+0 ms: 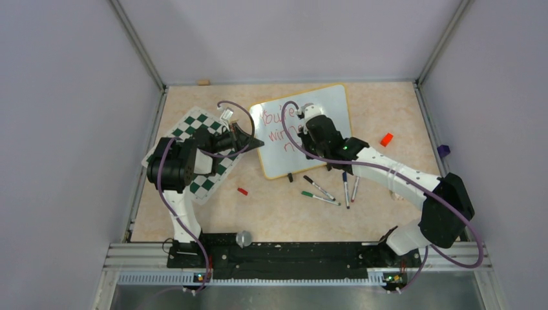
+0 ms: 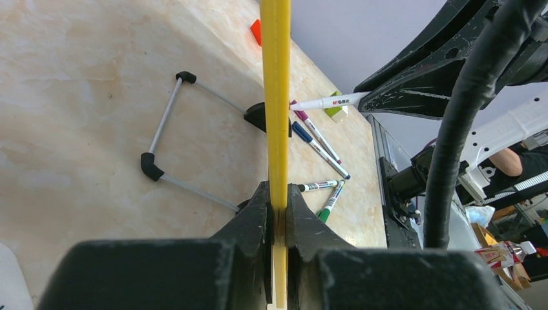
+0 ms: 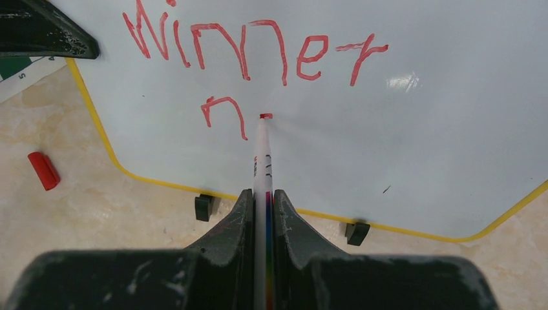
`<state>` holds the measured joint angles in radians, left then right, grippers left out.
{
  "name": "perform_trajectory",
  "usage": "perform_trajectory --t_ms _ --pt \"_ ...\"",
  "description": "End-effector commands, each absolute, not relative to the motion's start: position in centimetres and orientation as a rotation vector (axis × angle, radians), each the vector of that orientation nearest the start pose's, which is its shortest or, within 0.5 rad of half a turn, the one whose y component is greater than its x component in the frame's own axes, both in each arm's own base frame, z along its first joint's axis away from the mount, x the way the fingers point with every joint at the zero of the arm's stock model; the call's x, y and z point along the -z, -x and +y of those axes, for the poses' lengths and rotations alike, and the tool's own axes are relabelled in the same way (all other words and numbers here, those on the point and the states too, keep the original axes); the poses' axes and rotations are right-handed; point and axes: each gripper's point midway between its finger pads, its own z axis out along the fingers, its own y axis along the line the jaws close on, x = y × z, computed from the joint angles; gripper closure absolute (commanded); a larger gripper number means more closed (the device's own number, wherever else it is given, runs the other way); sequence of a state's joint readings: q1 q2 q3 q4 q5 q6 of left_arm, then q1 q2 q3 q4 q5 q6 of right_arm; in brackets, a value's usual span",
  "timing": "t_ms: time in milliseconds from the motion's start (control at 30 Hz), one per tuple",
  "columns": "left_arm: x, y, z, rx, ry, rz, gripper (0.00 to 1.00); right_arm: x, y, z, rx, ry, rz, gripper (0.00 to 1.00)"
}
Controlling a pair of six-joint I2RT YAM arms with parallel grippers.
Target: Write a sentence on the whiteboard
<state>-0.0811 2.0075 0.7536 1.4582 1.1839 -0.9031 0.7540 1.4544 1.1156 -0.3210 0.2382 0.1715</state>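
At the whiteboard (image 1: 331,106), right end effector (image 3: 262,194) tight around marker (image 3: 262,155), left end effector (image 2: 278,194) tight on its edge

Both arms are extended forward — the left gripper (image 2: 278,197) is clamped on the whiteboard (image 2: 276,97) edge, the right gripper (image 3: 262,200) on a marker (image 3: 262,155).

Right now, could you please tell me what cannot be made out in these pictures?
Top external: the right arm covers the end of the red writing on the whiteboard.
Right wrist: the top edge cuts off the first line of writing above the red marker.
Left wrist: the whiteboard shows edge-on in the left gripper, so its face is hidden.
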Motion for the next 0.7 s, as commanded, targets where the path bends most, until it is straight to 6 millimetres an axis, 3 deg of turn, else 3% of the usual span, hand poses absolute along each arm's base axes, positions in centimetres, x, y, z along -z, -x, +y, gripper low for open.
perform_trajectory --t_ms 0,467,667 --pt "-15.9 -37.0 -20.2 1.459 -0.563 1.529 1.00 -18.4 -33.0 26.3 -0.309 0.480 2.111 1.00" --pt "-15.8 -37.0 -20.2 1.461 -0.562 1.533 1.00 -16.7 -31.7 24.7 -0.256 0.487 2.173 1.00" --pt "-15.8 -37.0 -20.2 1.461 -0.562 1.533 1.00 -16.8 -32.1 23.8 -0.198 0.455 2.174 1.00"
